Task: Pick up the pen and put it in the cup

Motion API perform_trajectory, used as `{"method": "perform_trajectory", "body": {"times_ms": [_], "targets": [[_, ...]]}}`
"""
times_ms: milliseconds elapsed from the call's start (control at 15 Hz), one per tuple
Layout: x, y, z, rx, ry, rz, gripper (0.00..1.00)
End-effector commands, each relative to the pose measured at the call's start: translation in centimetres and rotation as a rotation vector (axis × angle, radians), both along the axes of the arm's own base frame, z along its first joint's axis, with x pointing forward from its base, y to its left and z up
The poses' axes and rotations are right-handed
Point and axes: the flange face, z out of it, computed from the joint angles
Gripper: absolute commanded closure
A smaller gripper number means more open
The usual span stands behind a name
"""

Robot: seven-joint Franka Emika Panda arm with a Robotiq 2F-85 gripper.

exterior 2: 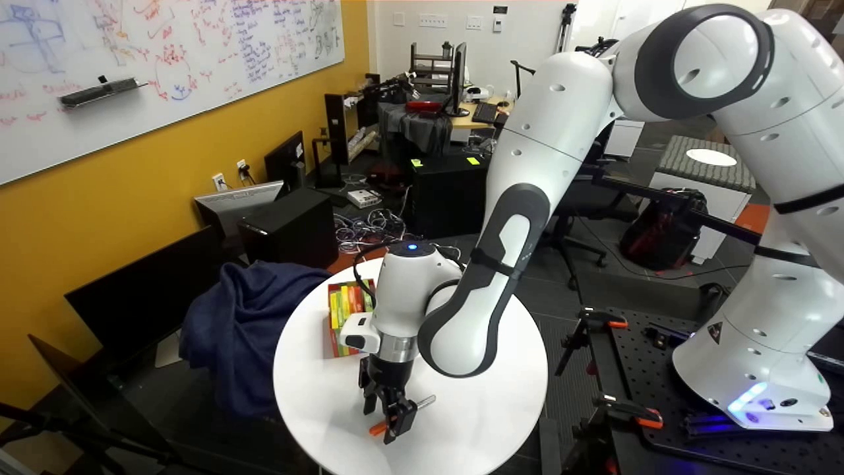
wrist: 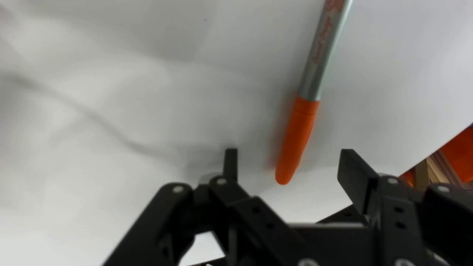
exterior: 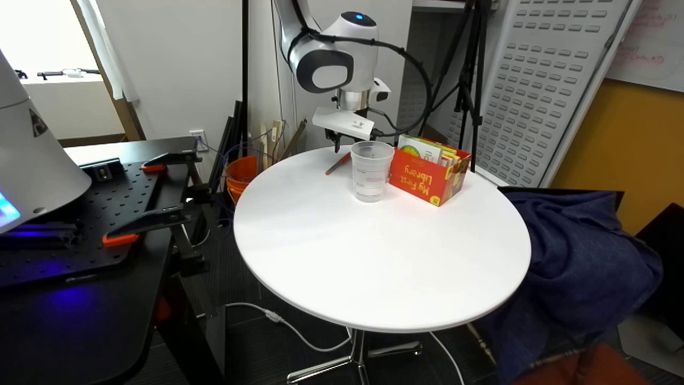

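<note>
Orange-tipped pen (wrist: 309,91), on white table (exterior: 374,262), tip between parted jaws of hand (wrist: 289,162)

In an exterior view: round white table (exterior 2: 468,402) at six o'clock, yellow wall (exterior 2: 119,211) at nine, scribbly white board (exterior 2: 191,66) at ten, dark floor (exterior 2: 554,328) at four.

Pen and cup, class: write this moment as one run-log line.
Pen: on table, ungripped | Gripper: open, jaws either side of pen's orange end | Cup: upright, pen outside
</note>
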Motion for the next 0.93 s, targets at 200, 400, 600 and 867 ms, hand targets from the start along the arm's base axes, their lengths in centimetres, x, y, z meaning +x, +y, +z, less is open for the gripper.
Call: {"method": "perform_trajectory", "body": {"times_ms": [200, 400, 600, 867], "targets": [[-0.4, -0.1, 0.2, -0.024, -0.020, -0.032, 0.82], [-0.3, -0.2, 0.3, -0.027, -0.021, -0.039, 1.00], [-0.2, -0.2, 0.4, -0.030, -0.028, -0.043, 0.97], [-0.2, -0.3, 1.3, -0.036, -0.078, -0.054, 0.96]]}}
